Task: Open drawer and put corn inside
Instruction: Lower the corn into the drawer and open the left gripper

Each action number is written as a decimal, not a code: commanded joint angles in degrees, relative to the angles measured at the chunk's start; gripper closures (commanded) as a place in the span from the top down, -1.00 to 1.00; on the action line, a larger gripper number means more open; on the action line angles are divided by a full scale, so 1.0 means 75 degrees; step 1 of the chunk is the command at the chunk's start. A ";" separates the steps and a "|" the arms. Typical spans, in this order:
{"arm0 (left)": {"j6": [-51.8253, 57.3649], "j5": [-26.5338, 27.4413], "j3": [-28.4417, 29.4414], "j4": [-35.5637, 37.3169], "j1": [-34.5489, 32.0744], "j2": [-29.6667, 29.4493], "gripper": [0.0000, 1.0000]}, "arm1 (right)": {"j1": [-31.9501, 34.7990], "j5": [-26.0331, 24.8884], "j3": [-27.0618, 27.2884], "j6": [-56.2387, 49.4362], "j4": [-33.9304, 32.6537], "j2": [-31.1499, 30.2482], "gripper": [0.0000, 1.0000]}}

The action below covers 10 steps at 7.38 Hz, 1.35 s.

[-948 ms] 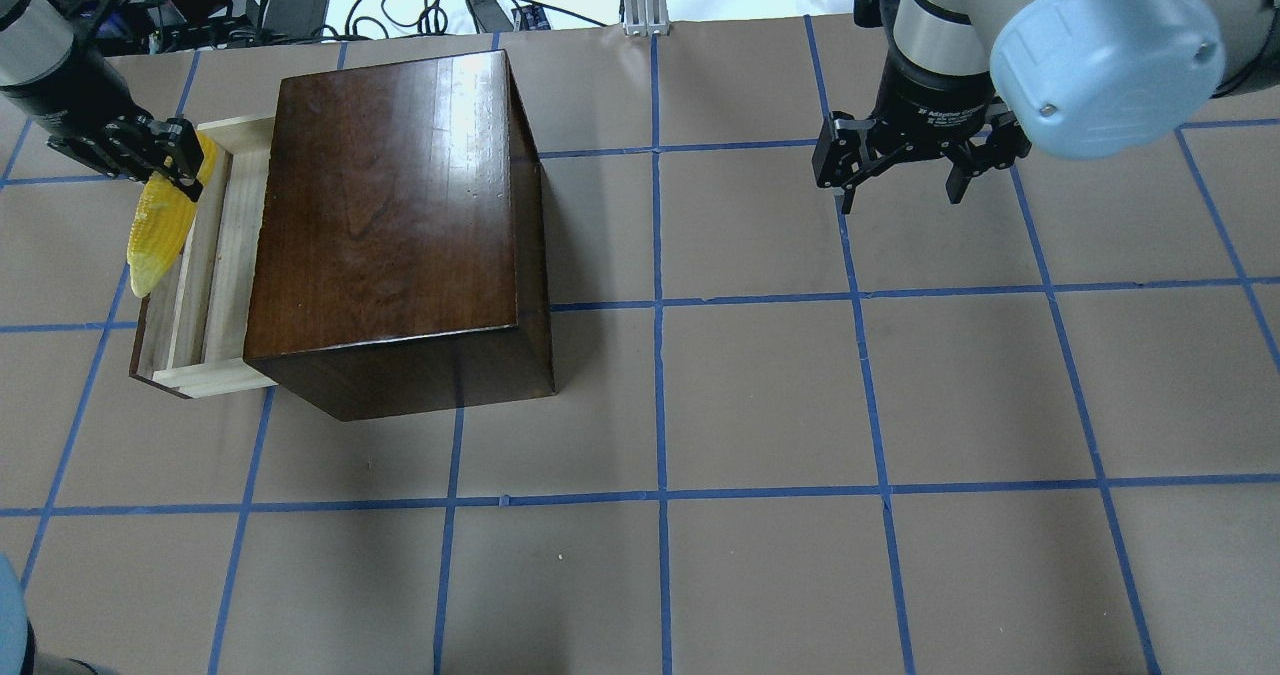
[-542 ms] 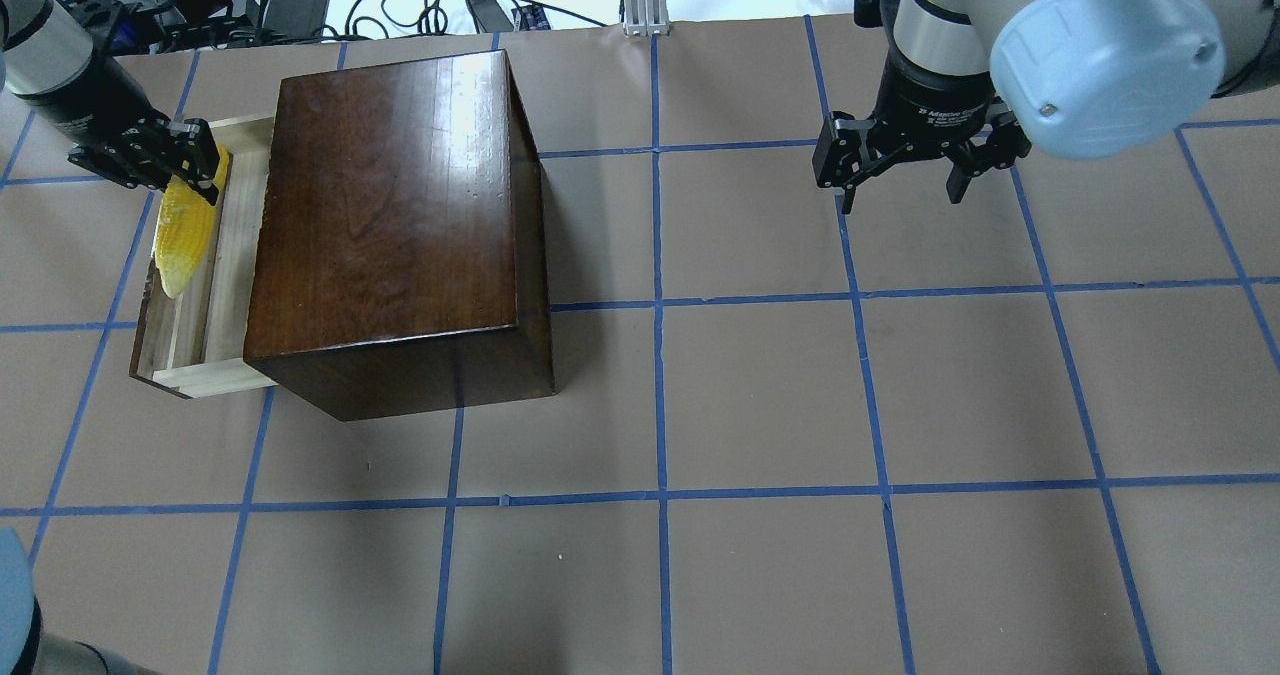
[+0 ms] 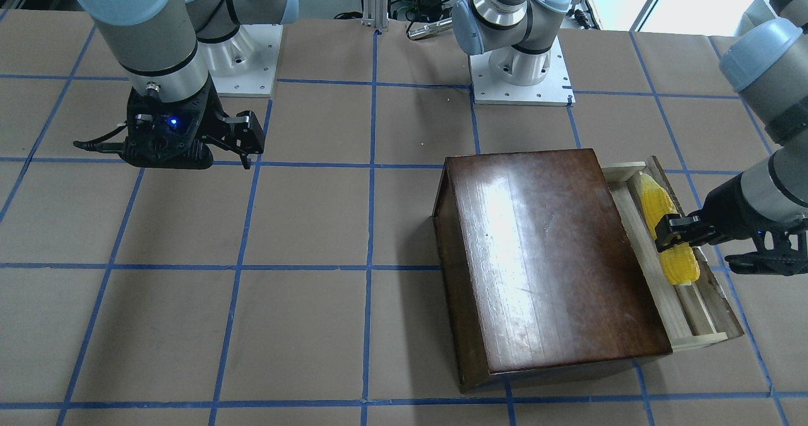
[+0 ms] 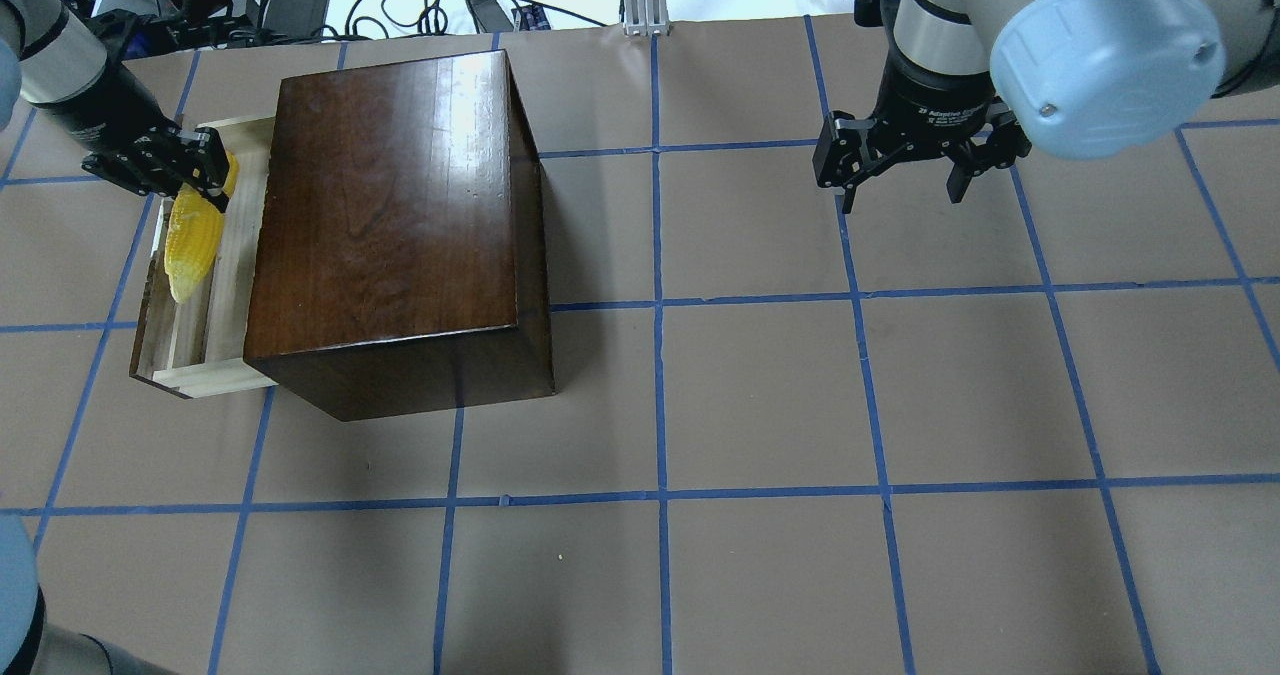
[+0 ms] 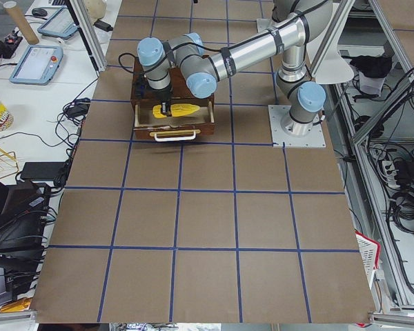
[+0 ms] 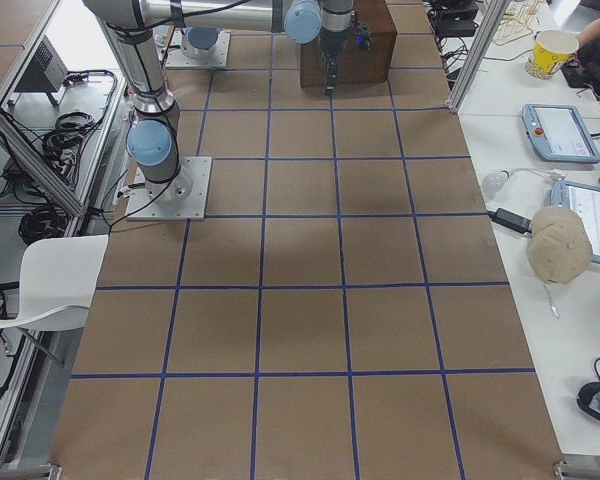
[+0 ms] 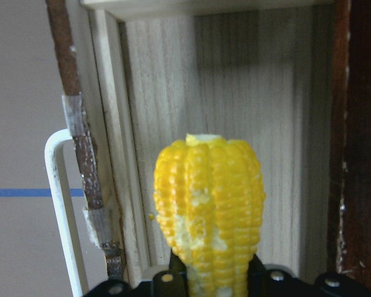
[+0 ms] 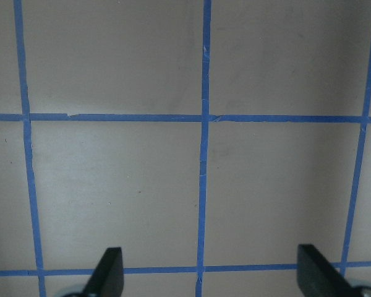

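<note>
The corn (image 4: 190, 245) is a yellow cob gripped around its middle by my left gripper (image 4: 205, 183). It hangs over the pulled-out drawer (image 4: 205, 365), a pale wood tray on the left side of the dark-brown box (image 4: 390, 205). In the left wrist view the corn (image 7: 210, 204) points out over the drawer floor (image 7: 266, 111), with the fingers (image 7: 173, 275) on both sides of it. The front view shows the corn (image 3: 656, 202) lengthwise over the drawer (image 3: 701, 336). My right gripper (image 4: 900, 193) is open and empty, hovering far to the right; it also shows in the right wrist view (image 8: 211, 272).
A white wire handle (image 7: 59, 204) sticks out from the drawer's chipped dark front panel (image 7: 80, 173). The box's wall (image 7: 358, 154) borders the tray's inner side. The brown table (image 4: 760, 395) carries a blue tape grid. Cables and gear lie beyond the far edge.
My left gripper has lowered the corn a little toward the drawer's tray. The right arm has not moved.
</note>
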 commanded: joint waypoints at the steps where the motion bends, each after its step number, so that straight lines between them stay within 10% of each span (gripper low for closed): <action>1: -0.0004 0.0010 0.0008 0.0009 -0.0003 -0.0077 -0.79 | 0.0000 -0.0001 0.0000 0.0000 -0.0002 -0.0011 1.00; 2: -0.0039 -0.0001 0.0008 0.0009 -0.0003 -0.0077 -0.52 | 0.0000 -0.0001 0.0000 0.0000 -0.0002 0.0000 1.00; 3: -0.0086 -0.0001 0.0008 0.0009 -0.0003 -0.0088 0.45 | 0.0000 -0.0001 0.0000 0.0000 -0.0002 0.0000 1.00; 4: -0.0121 -0.0013 0.0020 0.0009 -0.0003 -0.0088 0.65 | 0.0000 -0.0001 0.0000 0.0000 -0.0002 0.0000 1.00; 10: -0.0168 0.0045 0.0102 -0.0131 -0.0109 0.0379 1.00 | 0.0000 -0.0001 0.0000 0.0000 -0.0002 0.0000 1.00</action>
